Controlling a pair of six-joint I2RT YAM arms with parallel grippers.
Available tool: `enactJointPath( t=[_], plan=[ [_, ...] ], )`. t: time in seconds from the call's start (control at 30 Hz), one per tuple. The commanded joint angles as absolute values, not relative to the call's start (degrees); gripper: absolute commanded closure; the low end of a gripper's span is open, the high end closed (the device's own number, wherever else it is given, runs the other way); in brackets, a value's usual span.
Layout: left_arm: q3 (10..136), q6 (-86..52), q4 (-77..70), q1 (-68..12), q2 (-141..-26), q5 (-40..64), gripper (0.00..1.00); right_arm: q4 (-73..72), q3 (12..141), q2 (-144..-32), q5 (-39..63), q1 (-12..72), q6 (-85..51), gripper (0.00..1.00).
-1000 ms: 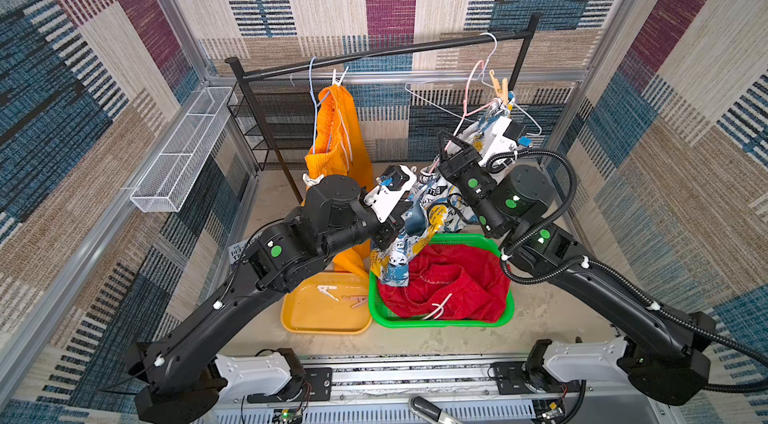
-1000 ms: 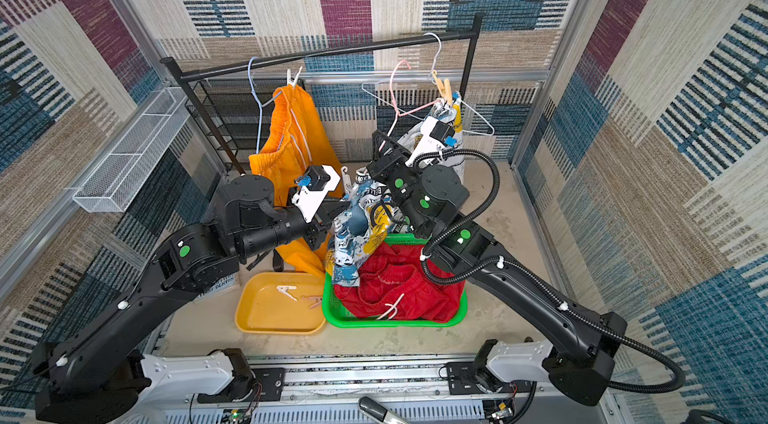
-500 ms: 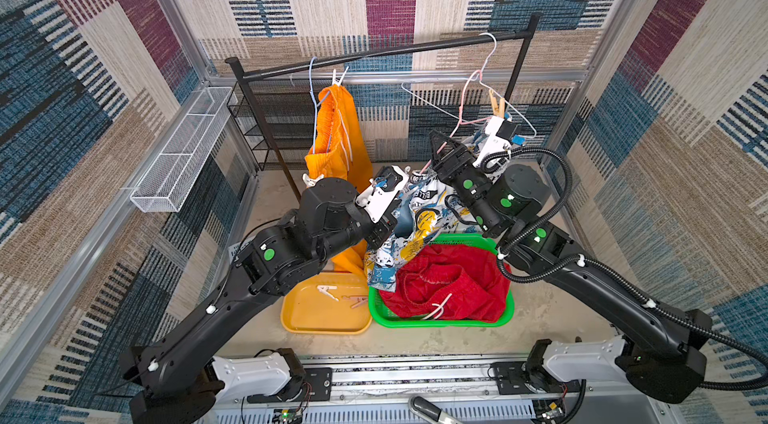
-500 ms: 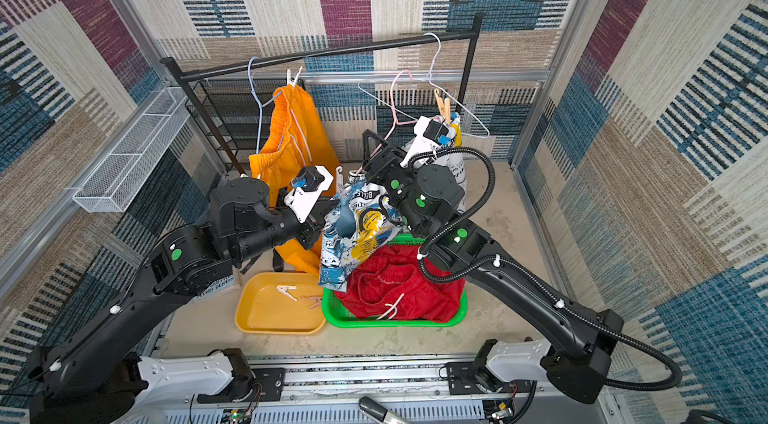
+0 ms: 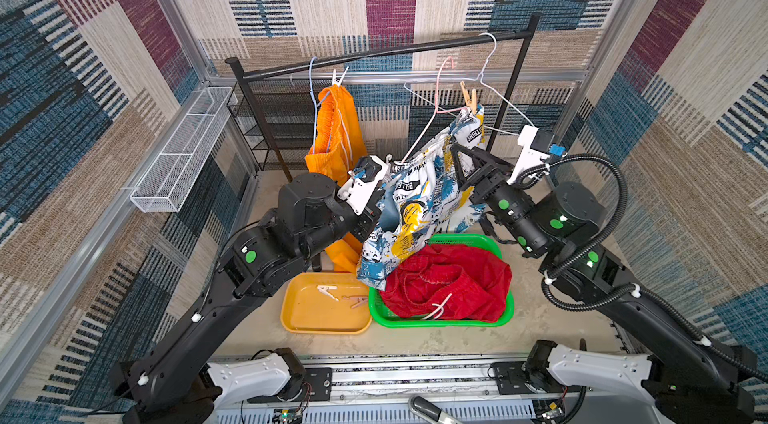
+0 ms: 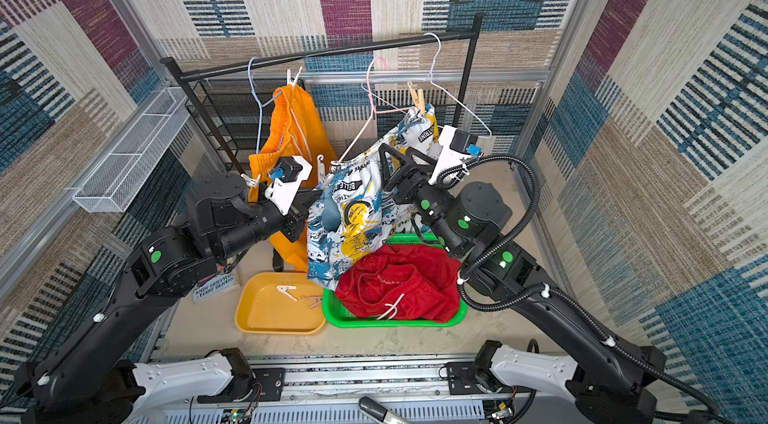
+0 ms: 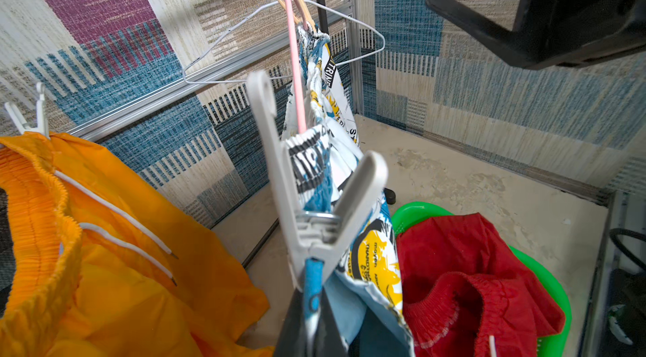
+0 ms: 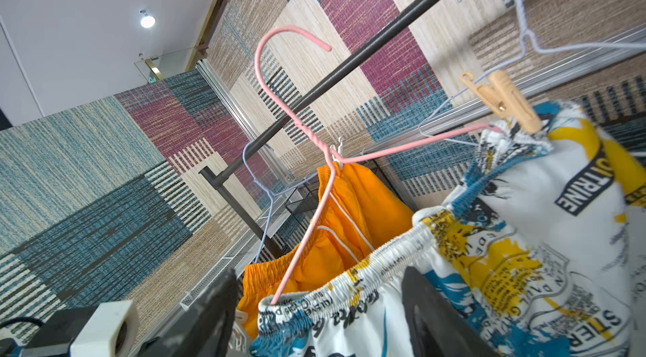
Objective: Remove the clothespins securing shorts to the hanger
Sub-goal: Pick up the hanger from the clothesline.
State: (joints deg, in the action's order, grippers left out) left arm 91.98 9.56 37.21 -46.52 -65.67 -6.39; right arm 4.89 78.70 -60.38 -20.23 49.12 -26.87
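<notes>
Left jaws are pressed together on the tail of a white clothespin (image 7: 314,212). In the left wrist view their dark fingers (image 7: 297,330) are cut off by the picture's edge, and in both top views the printed shorts (image 5: 419,210) hide them. That clothespin's two arms stand spread in a V, with the elastic waistband of the printed shorts and the low end of the pink hanger (image 8: 300,149) between them; whether the arms press the cloth cannot be told.

Right jaws stand wide apart and hold nothing. The right wrist view shows a blurred dark finger (image 8: 209,313) on each side of the waistband, and contact with the cloth is unclear.

A tan clothespin (image 8: 507,103) pins the high corner of the printed shorts to the pink hanger. Whether that hanger's hook sits on the black rail (image 5: 374,54) is hard to make out.

The orange shorts (image 5: 336,127) hang from a pale blue hanger (image 5: 313,81) with a second white clothespin (image 5: 338,75) at the top; the left arm hides their lower part. The red shorts (image 5: 449,280) lie heaped in the green basket (image 5: 440,320), covering its floor. Just beside it on the desk (image 5: 415,343), the yellow tray (image 5: 324,326) holds a loose white clothespin (image 5: 327,292) and a loose tan-pink clothespin (image 5: 357,300).
</notes>
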Motion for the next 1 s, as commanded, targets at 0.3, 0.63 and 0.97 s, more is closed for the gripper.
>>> enactJointPath(
  t=[0.3, 0.63, 0.97],
  plan=[
    [101.4, 8.8, 36.1, -45.1, -66.3, 4.0, 1.00, 15.6, 75.4, -58.5, -13.5, 31.3, -25.2, 0.22],
    [107.1, 7.5, 36.9, -45.0, -66.6, 10.0, 1.00, 13.5, 64.4, -55.3, -8.9, 19.5, -29.9, 0.23],
    [111.4, 5.3, 36.8, -45.1, -67.6, 16.2, 1.00, 11.2, 55.8, -56.3, 4.1, 2.6, -34.7, 0.23]
  ],
)
